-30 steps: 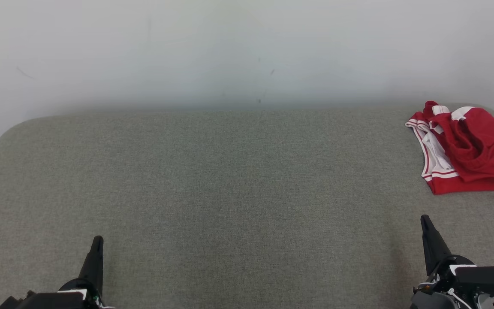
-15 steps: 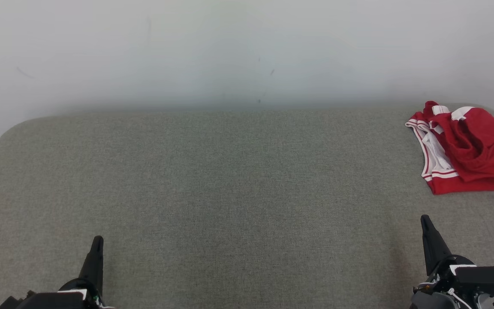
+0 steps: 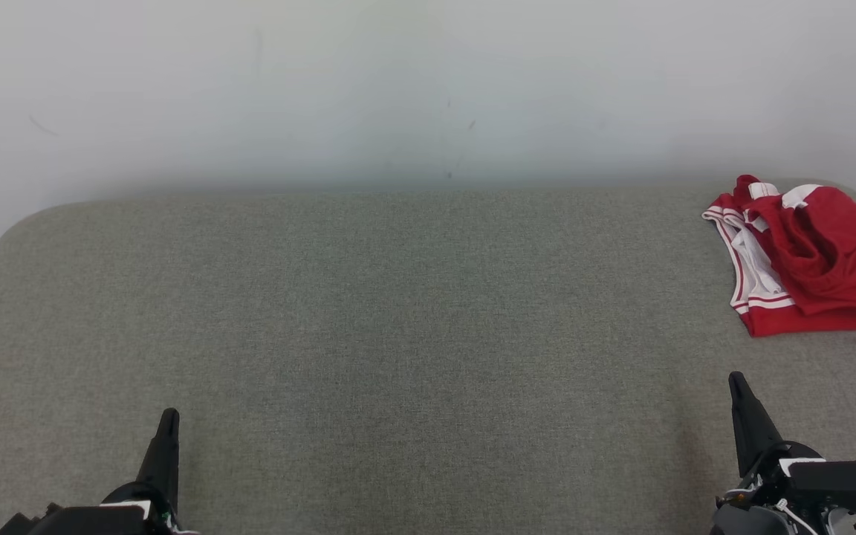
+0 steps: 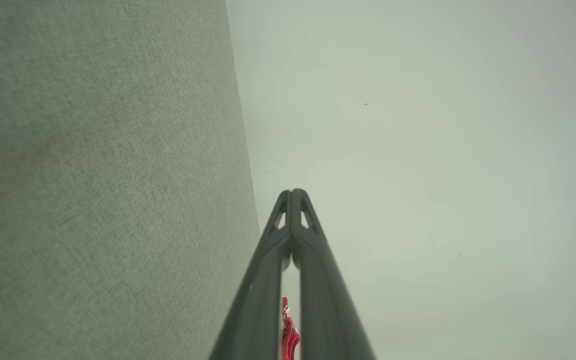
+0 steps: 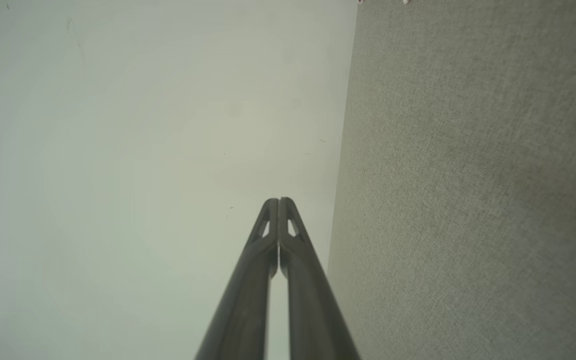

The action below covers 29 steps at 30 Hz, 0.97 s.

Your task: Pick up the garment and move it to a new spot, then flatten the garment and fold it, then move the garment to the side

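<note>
Nearest the robot, the left jaws rise from the lower left of the head view, their dark fingers (image 3: 162,453) pressed together into a single spike that holds nothing and points up across the grey fabric tabletop (image 3: 398,312). The right jaws stand at the lower right in the same way, fingers (image 3: 751,423) closed tip to tip and empty, above a dark wrist housing with a few thin wires. The left wrist view looks along its own fingers (image 4: 268,280), which meet at the tips with only a thin slit lower down; the tabletop (image 4: 93,200) lies to one side of them and the pale wall (image 4: 418,150) to the other. The right wrist view gives the mirror picture: fingers (image 5: 253,280) shut against each other, the wall (image 5: 118,150) on one side, the tabletop (image 5: 468,200) on the other. The broad middle of the tabletop ahead of both arms is plain grey cloth. Farther off, at the far right corner, lies the garment (image 3: 822,260), red with white bands and stripes, bunched and partly folded over itself, running off the picture's right edge. It is well apart from both arms, though nearer the right one. A sliver of its red (image 4: 288,335) shows through the slit between the left fingers. Beyond the rounded far edge of the tabletop stands the wall (image 3: 428,89), marked with a few small dark specks.
</note>
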Available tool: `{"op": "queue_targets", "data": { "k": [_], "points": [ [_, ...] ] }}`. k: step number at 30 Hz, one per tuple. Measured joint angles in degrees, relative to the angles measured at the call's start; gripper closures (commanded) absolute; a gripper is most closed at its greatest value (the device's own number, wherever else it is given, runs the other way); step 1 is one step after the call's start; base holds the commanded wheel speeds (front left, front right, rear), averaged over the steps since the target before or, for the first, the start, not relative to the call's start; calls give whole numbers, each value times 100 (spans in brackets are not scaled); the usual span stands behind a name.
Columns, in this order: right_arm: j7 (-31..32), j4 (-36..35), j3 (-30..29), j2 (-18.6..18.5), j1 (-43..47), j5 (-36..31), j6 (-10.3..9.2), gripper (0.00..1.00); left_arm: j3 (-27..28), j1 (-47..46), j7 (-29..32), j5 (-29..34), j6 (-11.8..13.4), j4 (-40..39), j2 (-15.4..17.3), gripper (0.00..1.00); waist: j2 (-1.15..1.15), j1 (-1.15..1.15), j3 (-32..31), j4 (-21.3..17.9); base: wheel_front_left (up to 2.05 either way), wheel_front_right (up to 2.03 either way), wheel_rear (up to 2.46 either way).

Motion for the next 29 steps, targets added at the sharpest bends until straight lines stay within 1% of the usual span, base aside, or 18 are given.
{"op": "queue_targets", "data": {
  "k": [29],
  "points": [
    [10,1,-14,10,-2,-8,0,100,0,-1,0,0,0,0,-1,100,0,0,0,0,0,0,0]
  ]
}}
